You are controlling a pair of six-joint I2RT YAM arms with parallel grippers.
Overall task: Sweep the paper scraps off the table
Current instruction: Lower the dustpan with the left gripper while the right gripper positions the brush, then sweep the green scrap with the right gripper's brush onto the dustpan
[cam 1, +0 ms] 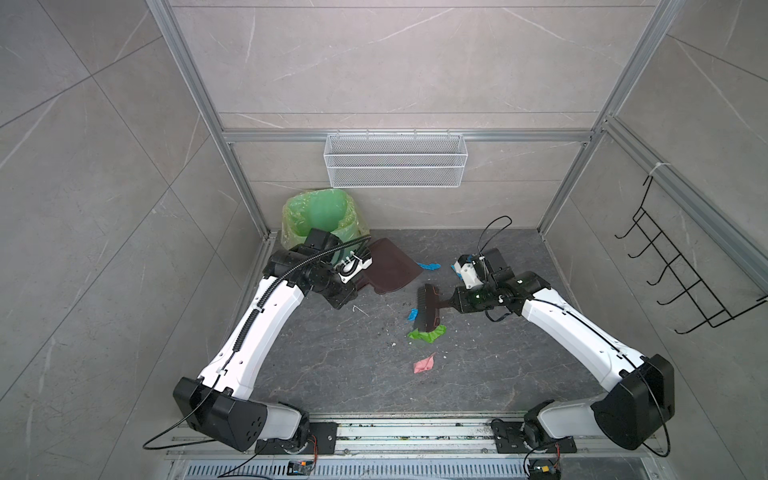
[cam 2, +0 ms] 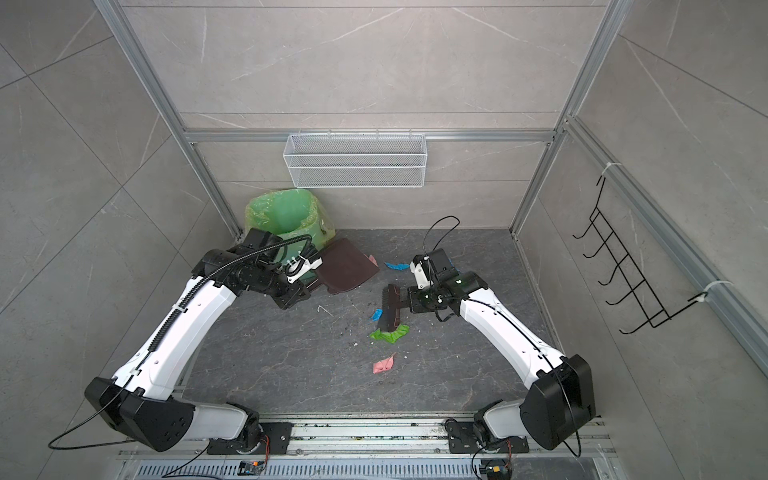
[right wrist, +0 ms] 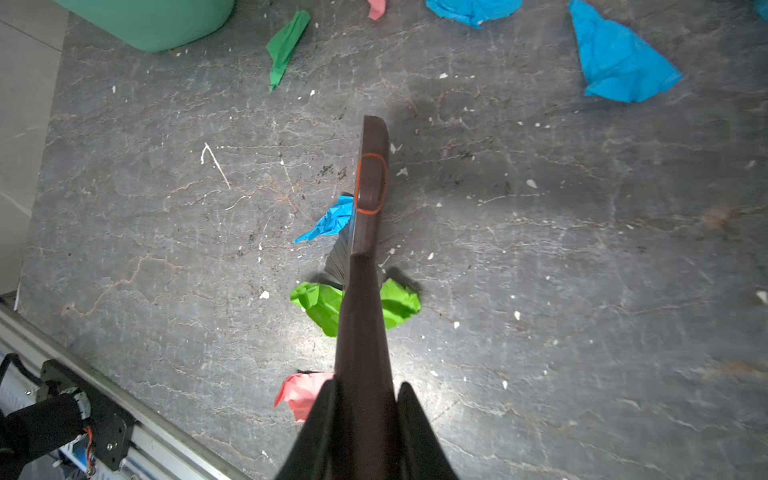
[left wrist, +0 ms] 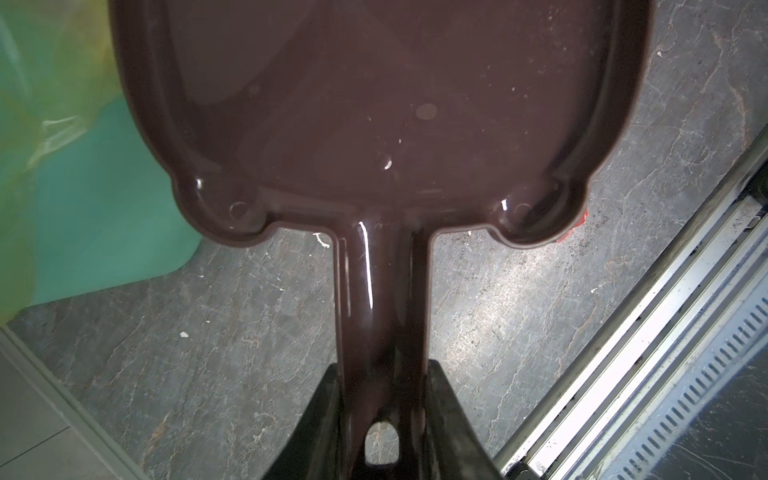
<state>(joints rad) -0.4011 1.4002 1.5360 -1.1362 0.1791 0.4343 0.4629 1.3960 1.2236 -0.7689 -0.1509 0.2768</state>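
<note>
Paper scraps (right wrist: 619,62): dark-green strip (right wrist: 286,45), wrist-view only

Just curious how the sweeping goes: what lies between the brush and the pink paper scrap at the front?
A crumpled green scrap, its far edge under the brush; then bare table up to the pink scrap. Both top views show it.

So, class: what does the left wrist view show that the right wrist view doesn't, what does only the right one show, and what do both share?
Only the left wrist view: the dustpan, its handle clamped in the left gripper.
Only the right wrist view: the brush, held by the right gripper, and paper scraps, blue and green.
Both: the dark table, the green bin and the metal rail at the table's edge.
</note>
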